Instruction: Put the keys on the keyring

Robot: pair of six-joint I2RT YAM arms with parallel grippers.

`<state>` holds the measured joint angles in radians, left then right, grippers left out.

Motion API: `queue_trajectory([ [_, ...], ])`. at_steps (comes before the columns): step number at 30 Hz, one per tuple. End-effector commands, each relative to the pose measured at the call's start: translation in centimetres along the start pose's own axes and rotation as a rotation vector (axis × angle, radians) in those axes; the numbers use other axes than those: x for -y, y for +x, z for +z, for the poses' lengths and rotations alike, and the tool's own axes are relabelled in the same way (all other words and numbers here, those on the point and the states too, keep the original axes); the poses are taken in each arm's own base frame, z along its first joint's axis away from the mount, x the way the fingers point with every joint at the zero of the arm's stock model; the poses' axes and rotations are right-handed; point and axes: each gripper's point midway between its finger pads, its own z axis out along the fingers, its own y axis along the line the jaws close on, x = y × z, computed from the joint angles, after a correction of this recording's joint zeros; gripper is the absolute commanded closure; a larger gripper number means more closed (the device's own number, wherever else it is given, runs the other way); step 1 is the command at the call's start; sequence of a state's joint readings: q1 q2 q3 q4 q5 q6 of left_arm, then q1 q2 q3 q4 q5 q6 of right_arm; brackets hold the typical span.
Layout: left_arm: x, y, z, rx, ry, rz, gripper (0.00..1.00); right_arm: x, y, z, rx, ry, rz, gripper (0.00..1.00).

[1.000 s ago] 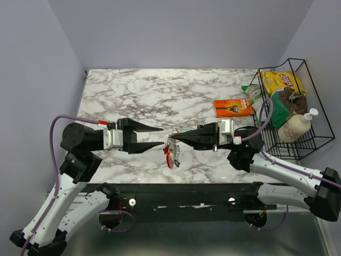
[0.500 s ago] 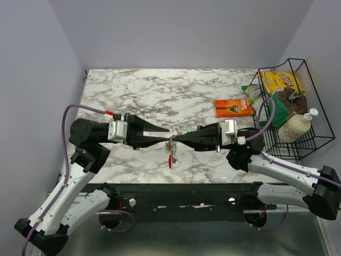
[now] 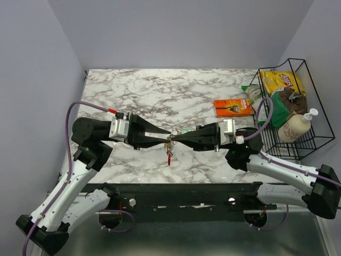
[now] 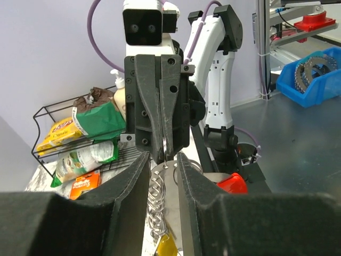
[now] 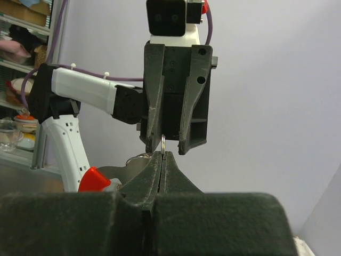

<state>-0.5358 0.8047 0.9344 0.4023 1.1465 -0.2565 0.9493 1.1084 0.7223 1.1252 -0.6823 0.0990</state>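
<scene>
Above marble table (image 3: 149, 96), keyring (image 5: 163, 143) between grippers

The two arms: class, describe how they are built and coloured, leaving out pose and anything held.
Both arms have white links with black joints. Each claw, left claw and right claw, is black with two long tapered fingers on a pale wrist block. A purple cable loops along each arm, with a red fitting at the left wrist.

A robotics lab. Plain grey walls (image 3: 176, 32) box in a marble-patterned desk (image 3: 160, 96). Behind stand metal shelving (image 4: 298, 21) and a blue parts bin (image 4: 311, 74).
</scene>
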Motion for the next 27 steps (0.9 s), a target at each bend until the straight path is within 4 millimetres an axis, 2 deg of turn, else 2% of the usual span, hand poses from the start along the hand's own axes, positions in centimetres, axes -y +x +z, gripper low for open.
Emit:
queue_trajectory([
  [1,0.5,0.1,0.0,0.001,0.034,-0.002,0.70,0.2,-1.2,0.6,0.046,-0.004,-0.034,0.99],
  [8,0.2,0.8,0.1,-0.013,0.050,-0.014,0.90,0.4,-1.0,0.5,0.043,0.007,-0.033,0.99],
  [9,0.3,0.9,0.1,-0.019,0.055,-0.020,0.98,0.4,-1.0,0.5,0.043,0.007,-0.032,0.99],
  [10,0.3,1.0,0.1,-0.023,0.059,-0.017,1.00,0.4,-1.0,0.5,0.042,0.010,-0.032,0.99],
  [13,0.1,1.1,0.0,-0.038,0.044,-0.013,1.00,0.7,-0.9,0.4,0.032,0.030,-0.029,0.99],
  [14,0.0,0.6,0.0,-0.041,0.036,0.005,1.00,0.9,-0.9,0.3,0.029,0.044,-0.032,0.98],
  [15,-0.3,1.4,-0.2,-0.074,0.024,0.000,1.00,1.1,-0.4,0.1,0.006,0.054,-0.034,0.92],
  [16,-0.7,1.6,-0.3,-0.091,-0.001,0.002,1.00,1.2,-0.1,0.0,-0.006,0.066,-0.034,0.81],
  [17,-1.0,0.9,-0.3,-0.100,-0.016,0.021,1.00,1.6,-0.5,-0.3,-0.009,0.099,-0.046,0.75],
  [18,-1.0,2.2,-0.7,-0.152,-0.036,-0.029,1.00,1.7,0.2,-0.6,-0.043,0.109,-0.050,0.68],
  [19,-1.5,2.3,-0.8,-0.173,-0.054,0.015,1.00,2.0,0.3,-0.8,-0.057,0.120,-0.083,0.57],
  [20,-1.8,1.8,-0.9,-0.189,-0.069,0.033,1.00,2.5,-0.2,-1.1,-0.062,0.153,-0.103,0.52],
  [21,-1.5,2.8,-1.3,-0.231,-0.075,-0.015,1.00,2.6,0.4,-1.4,-0.097,0.163,-0.113,0.48],
  [22,-1.7,2.9,-1.4,-0.250,-0.077,0.014,1.00,2.8,0.5,-1.5,-0.112,0.170,-0.126,0.43],
  [23,-2.1,2.5,-1.5,-0.266,-0.095,0.024,1.00,3.2,0.3,-1.5,-0.121,0.182,-0.143,0.41],
  [24,-1.8,3.2,-1.9,-0.302,-0.100,-0.016,1.00,3.3,0.8,-1.7,-0.155,0.186,-0.145,0.40],
  [26,-2.6,3.1,-2.2,-0.340,-0.131,0.011,1.00,3.5,1.1,-1.5,-0.192,0.176,-0.149,0.39],
  [27,-2.3,3.5,-2.6,-0.369,-0.135,-0.012,1.00,3.5,1.5,-1.3,-0.228,0.162,-0.142,0.39],
])
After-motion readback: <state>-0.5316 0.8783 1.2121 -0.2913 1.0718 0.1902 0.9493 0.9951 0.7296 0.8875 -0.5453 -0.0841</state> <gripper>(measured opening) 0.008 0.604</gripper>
